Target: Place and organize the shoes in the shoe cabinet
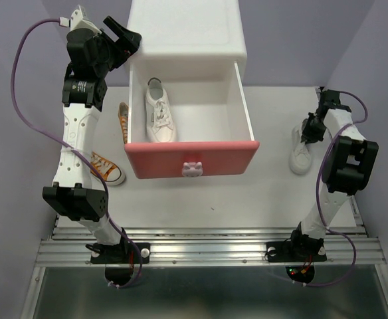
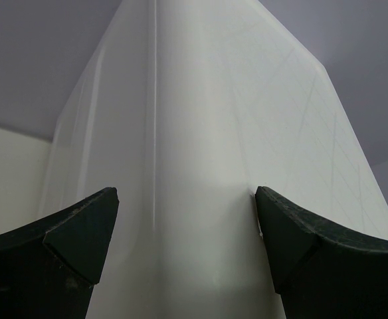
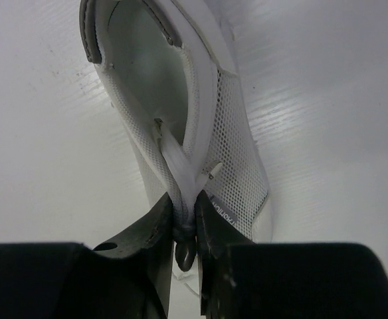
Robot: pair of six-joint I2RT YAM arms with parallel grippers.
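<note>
The left arm (image 1: 74, 143) covers part of the lower orange shoe at centre left. One orange sneaker (image 1: 123, 121) shows only as a sliver beside the drawer's left wall, and the other orange sneaker (image 1: 107, 169) pokes out lower down. The shoe cabinet (image 1: 186, 33) is cut off by the top edge; its pink drawer (image 1: 191, 159) stands pulled out, holding one white sneaker (image 1: 159, 116) along its left side.

At upper left the left gripper (image 1: 123, 38) (image 2: 187, 199) is spread wide around the cabinet's corner. At centre right the right gripper (image 1: 309, 129) (image 3: 193, 219) is pressed together, pinching the laces of a second white sneaker (image 1: 300, 156) (image 3: 227, 133) on the table (image 1: 274, 193) — its toe is hidden behind the fingers in the wrist view.
</note>
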